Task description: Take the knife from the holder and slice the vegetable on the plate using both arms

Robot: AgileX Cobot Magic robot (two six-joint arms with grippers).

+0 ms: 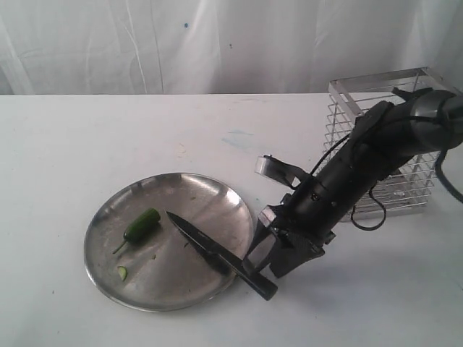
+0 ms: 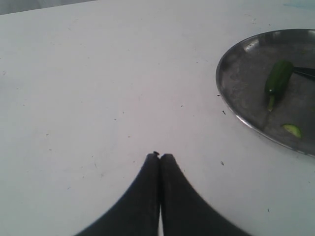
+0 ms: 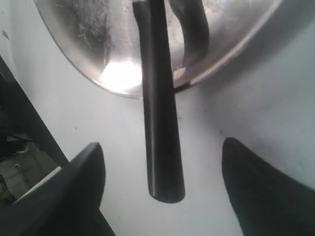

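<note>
Slim all-black kitchen knife [image 1: 217, 254]: lies across the rim of the dull round stainless-steel plate [image 1: 108, 260], handle overhanging the white worktop [image 1: 65, 144]. Small dark-green vegetable [image 1: 141, 225] rests on the plate, just beyond the blade tip.

Step in hand, judged: regrasp the handle squarely, centred, before lifting.

Right claw [image 3: 162, 172]: spread wide, straddling the handle, touching nothing.

Left claw [image 2: 160, 157]: pressed closed, empty, well apart from the plate.

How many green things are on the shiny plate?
2. The green vegetable lies on the left part of the plate, just past the knife tip. A small green slice sits near the front rim.
</note>
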